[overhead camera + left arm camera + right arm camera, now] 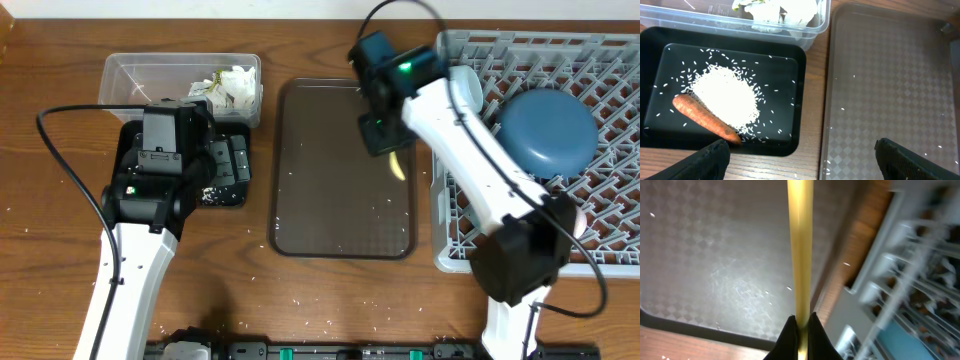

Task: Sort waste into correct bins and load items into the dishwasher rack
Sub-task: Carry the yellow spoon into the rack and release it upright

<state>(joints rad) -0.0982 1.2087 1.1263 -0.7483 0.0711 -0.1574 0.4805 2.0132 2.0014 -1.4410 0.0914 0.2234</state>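
My right gripper (801, 325) is shut on the yellow spoon (800, 245) and holds it above the right edge of the brown serving tray, close to the grey dishwasher rack (600, 60); the spoon's tip shows in the overhead view (397, 166). The dark blue plate (548, 130) sits in the rack. My left gripper (800, 160) is open and empty, above the black tray (790, 145). The black tray holds white rice (725, 95) and the orange-brown food piece (705, 119). The clear tub (125, 75) holds crumpled paper scraps (228, 88).
The brown serving tray (330, 200) lies in the middle with a few rice grains on it. Loose rice grains dot the wooden table (300, 300) near the front. A pale round item (468, 88) stands in the rack's left part, partly hidden by my right arm.
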